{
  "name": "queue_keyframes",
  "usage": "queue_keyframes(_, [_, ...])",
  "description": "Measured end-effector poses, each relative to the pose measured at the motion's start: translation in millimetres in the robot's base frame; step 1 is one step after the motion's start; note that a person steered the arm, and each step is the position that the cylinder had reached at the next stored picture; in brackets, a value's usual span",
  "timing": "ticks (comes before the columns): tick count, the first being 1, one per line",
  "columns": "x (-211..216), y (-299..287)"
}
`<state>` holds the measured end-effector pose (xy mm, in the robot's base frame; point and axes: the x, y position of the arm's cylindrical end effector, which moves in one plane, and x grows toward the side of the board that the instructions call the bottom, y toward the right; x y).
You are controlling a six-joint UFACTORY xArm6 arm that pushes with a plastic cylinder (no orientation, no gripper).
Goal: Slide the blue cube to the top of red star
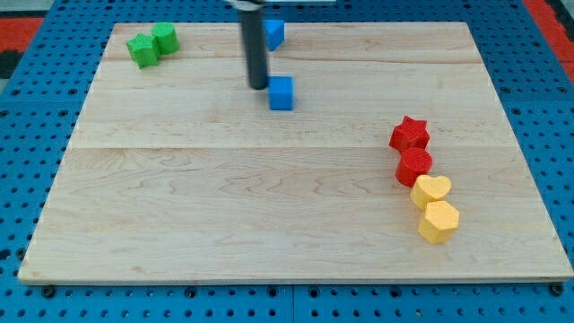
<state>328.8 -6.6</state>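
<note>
My tip (259,86) sits just left of blue cube (282,92); rod hides part of another blue block (274,33). Red star (410,134) far right. Rod bare, pinching nothing.

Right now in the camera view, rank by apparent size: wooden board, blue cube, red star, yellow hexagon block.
1. wooden board, by far the largest.
2. yellow hexagon block and red star: too alike to rank, and the hexagon sits nearer the view's bottom.
3. blue cube, smallest, just right of my tip.

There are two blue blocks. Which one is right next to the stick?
The blue cube near the board's middle top sits just right of my tip. The other blue block lies farther up at the board's top edge, partly behind the rod.
</note>
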Motion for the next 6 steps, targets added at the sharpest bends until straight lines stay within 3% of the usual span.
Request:
queue_keyframes(1, [0.2, 25.6])
queue_keyframes(2, [1.0, -29.8])
queue_keyframes(3, [19.3, -36.3])
queue_keyframes(5, [37.6, 33.5])
queue_keyframes(6, [20.6, 16.3])
